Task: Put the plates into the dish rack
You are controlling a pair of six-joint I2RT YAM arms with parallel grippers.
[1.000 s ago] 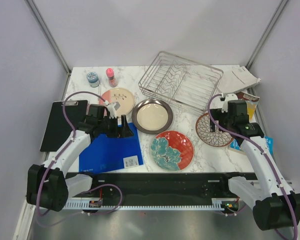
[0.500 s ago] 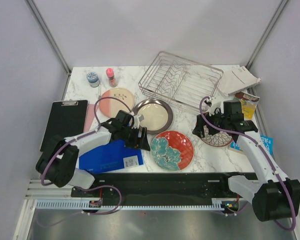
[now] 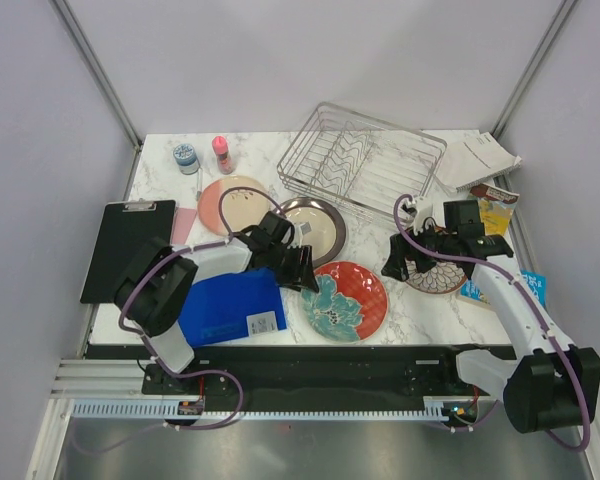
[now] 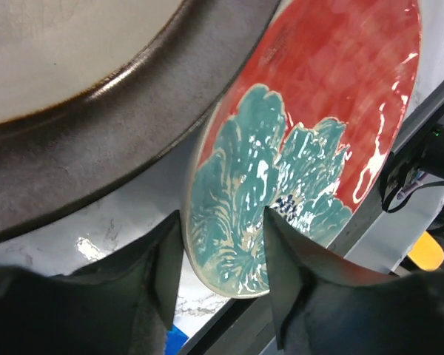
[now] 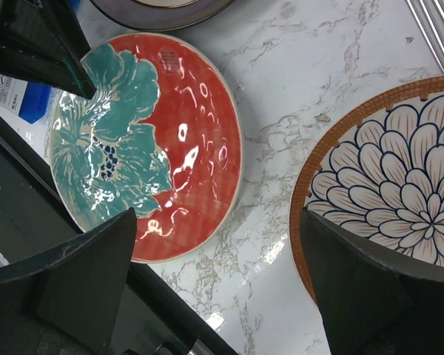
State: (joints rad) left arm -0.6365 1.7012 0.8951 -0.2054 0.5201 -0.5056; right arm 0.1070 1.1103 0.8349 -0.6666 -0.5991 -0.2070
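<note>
The red-orange plate with teal flowers (image 3: 345, 300) lies flat near the front edge. My left gripper (image 3: 302, 272) is at its left rim, jaws part-closed: one finger outside the rim, the other over the teal flower (image 4: 222, 222). The cream plate with a dark brown rim (image 3: 305, 232) lies just behind, and the cream-pink plate (image 3: 230, 203) is at the back left. My right gripper (image 3: 405, 262) hangs wide open over bare marble (image 5: 218, 222) between the red plate (image 5: 155, 140) and the white petal plate (image 3: 435, 275). The dish rack (image 3: 365, 160) stands with no plate in it at the back.
A blue book (image 3: 230, 305) lies under my left arm, and a black clipboard (image 3: 125, 245) is at the far left. Two small jars (image 3: 186, 157) (image 3: 222, 153) stand at the back left. Papers (image 3: 480, 160) and snack packets (image 3: 495, 200) crowd the right edge.
My left arm swung right from beside the pink plate to the red plate's left rim, and its jaws narrowed. My right gripper moved left off the petal plate, still wide open.
</note>
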